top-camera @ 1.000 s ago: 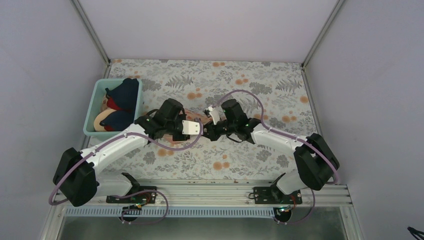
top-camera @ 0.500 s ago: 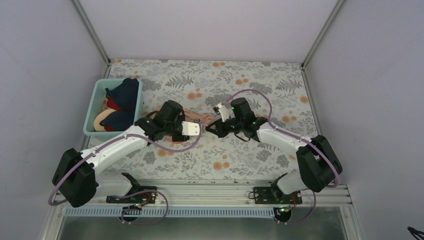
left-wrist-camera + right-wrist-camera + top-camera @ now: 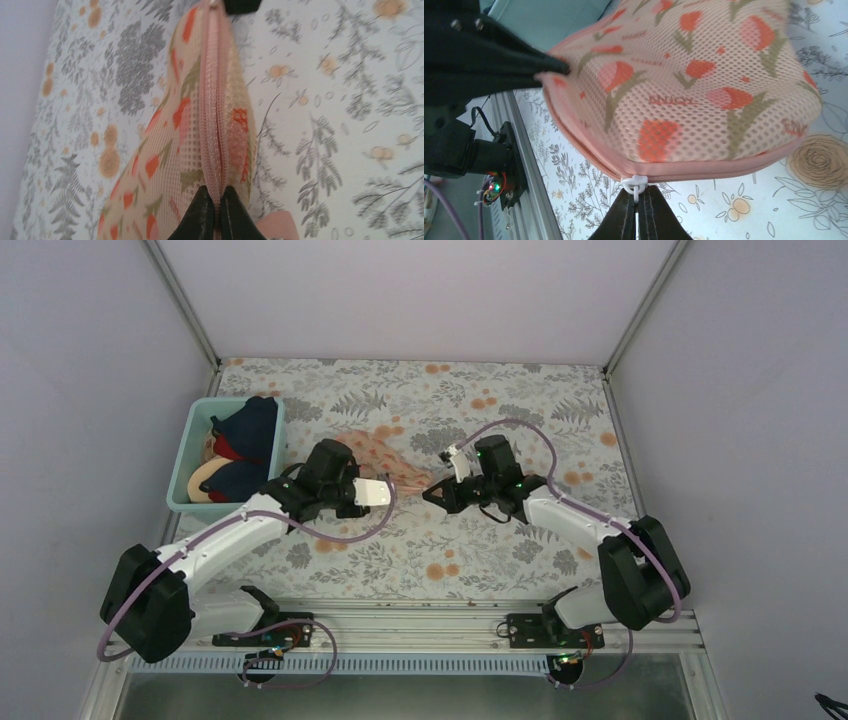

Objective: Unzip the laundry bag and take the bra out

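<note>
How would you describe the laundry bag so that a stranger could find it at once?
On the floral table, look right of the teal bin, to the middle. There the left end effector and the right end effector hold the laundry bag between them. Alone here it is peach-pink mesh with orange-red tulips and a pink zipper.

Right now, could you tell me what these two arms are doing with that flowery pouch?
Both arms hold the flat peach-pink mesh laundry bag with orange-red flowers stretched between them over the floral tablecloth. The left gripper is shut on one end of the bag's pink zipper seam. The right gripper is shut on the small white zipper pull at the other end. The zipper looks closed along the stretch in view, and the mustard bra is not visible.
</note>
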`<action>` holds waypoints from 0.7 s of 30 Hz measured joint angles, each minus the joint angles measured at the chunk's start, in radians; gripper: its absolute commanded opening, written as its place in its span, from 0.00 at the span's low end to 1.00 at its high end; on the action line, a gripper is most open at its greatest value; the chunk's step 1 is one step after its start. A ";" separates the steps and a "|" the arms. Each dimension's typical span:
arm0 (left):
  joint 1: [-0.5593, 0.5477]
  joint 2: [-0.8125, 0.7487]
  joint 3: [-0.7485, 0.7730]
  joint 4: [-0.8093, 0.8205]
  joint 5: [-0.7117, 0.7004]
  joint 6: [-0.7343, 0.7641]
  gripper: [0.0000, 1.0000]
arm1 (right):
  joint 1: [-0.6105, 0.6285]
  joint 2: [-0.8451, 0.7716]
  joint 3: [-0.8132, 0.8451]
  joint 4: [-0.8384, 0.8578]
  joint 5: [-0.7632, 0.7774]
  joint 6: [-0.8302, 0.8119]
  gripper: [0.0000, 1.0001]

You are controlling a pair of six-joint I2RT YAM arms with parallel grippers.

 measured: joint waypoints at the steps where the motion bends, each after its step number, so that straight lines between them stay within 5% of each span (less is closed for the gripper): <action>1: 0.019 -0.001 -0.010 0.011 -0.003 0.008 0.32 | 0.002 0.002 -0.002 0.003 -0.005 0.001 0.04; 3: 0.055 0.000 -0.026 0.028 -0.016 0.026 0.71 | 0.011 0.013 -0.003 0.011 -0.011 0.005 0.04; 6: 0.114 0.005 -0.045 0.026 -0.066 0.043 0.94 | 0.039 0.032 -0.007 0.027 -0.011 0.019 0.04; 16: 0.042 -0.002 0.027 -0.153 -0.005 0.054 1.00 | 0.162 0.090 0.016 0.115 -0.037 0.086 0.04; 21: -0.018 -0.007 0.040 -0.166 0.023 0.030 0.88 | 0.191 0.119 0.059 0.122 -0.037 0.094 0.04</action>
